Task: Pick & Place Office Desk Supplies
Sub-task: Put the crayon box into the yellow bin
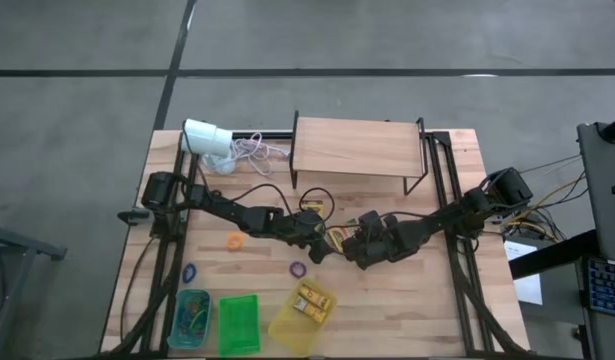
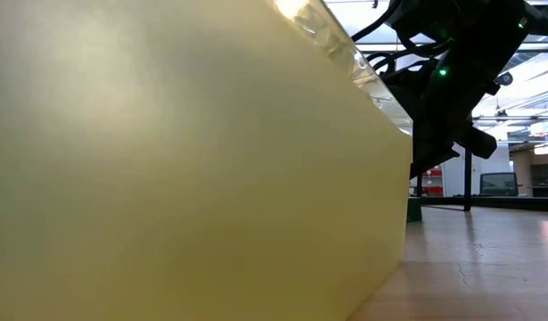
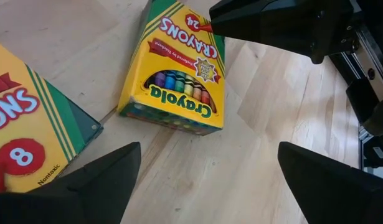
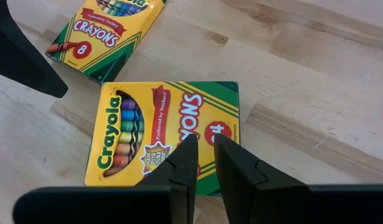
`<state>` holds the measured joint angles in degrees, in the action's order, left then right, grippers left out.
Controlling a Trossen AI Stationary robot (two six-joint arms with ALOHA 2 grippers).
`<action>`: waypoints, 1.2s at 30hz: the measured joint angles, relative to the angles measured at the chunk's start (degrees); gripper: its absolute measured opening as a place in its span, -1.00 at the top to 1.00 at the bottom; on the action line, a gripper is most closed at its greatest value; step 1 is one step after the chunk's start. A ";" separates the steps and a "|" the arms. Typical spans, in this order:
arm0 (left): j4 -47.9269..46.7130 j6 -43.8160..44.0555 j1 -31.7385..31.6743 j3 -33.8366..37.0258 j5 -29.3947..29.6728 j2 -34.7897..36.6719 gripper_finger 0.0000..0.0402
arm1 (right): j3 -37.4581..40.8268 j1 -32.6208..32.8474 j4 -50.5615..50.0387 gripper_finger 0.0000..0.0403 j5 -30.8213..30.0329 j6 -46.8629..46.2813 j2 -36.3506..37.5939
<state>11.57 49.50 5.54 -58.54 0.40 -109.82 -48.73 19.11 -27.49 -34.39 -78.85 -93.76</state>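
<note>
High view: both arms meet at the centre of the wooden table [image 1: 387, 300], just below the raised wooden shelf [image 1: 357, 147].
Left gripper [image 1: 315, 226]: reaching in from the left of the frame, and in its own wrist view the two dark fingers [image 3: 85, 186] stand wide apart with bare wood between them, gripping nothing.
Right gripper [image 1: 355, 243]: coming in from the right of the frame, right beside the left one; in the right wrist view its fingers [image 4: 179, 171] are nearly together, a narrow slit between them, poised over the 24-count crayon box [image 4: 163, 137] and holding nothing that I can see.
24-count crayon box: lying flat on the table between the two grippers, the same box seen tilted at the top centre of the left wrist view [image 3: 175, 71].
8-count crayon box [image 4: 107, 31]: flat on the wood just beside the bigger box, upper left of the right wrist frame, and peeking in at the left edge of the left wrist frame [image 3: 29, 137].
Rubber bands: an orange loop [image 1: 233, 241] left of centre, a purple loop [image 1: 297, 269] lower centre, a blue loop [image 1: 189, 272] lower left, all loose on the table.
Trays: a blue bin [image 1: 190, 318], a green bin [image 1: 239, 324] and a yellow bin [image 1: 299, 322] along the bottom edge; the yellow one has two more crayon boxes [image 1: 313, 301] in it.
Low view: almost filled by the yellow bin's wall [image 2: 184, 160], an arm dark at upper right.
White cylinder [image 1: 206, 138]: upper left of the table, its cord [image 1: 255, 150] beside it.
</note>
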 joint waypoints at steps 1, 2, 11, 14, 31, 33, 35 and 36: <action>-0.01 0.00 0.00 0.00 0.00 0.00 -0.90 | 0.00 0.00 -0.01 0.74 0.00 0.00 0.00; -0.07 0.00 0.00 0.00 0.00 0.00 -0.90 | 0.00 0.00 -0.02 0.74 0.00 0.00 0.00; -1.89 0.00 0.00 -0.04 0.00 0.04 -0.90 | 0.00 -0.07 -0.08 0.74 0.04 0.02 -0.07; -1.97 -0.02 0.00 -0.04 0.00 0.04 -0.89 | 0.00 -0.07 -0.07 0.74 0.04 0.02 -0.07; -1.82 0.23 0.02 -0.04 0.00 0.04 -0.89 | 0.02 -0.02 0.00 0.74 0.04 0.02 -0.09; -1.75 2.69 0.04 -0.04 -0.02 0.04 -0.88 | 0.02 0.00 0.02 0.74 0.02 -0.04 -0.09; -1.64 8.21 0.22 -0.04 -0.02 0.04 -0.88 | 0.02 0.00 0.04 0.74 -0.02 -0.50 -0.09; -1.48 11.29 0.21 -0.04 -0.02 0.04 -0.88 | 0.02 0.00 0.06 0.74 -0.04 -0.50 -0.09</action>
<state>10.09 60.78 5.75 -58.59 0.38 -109.78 -48.71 19.11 -27.42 -34.44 -79.35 -93.84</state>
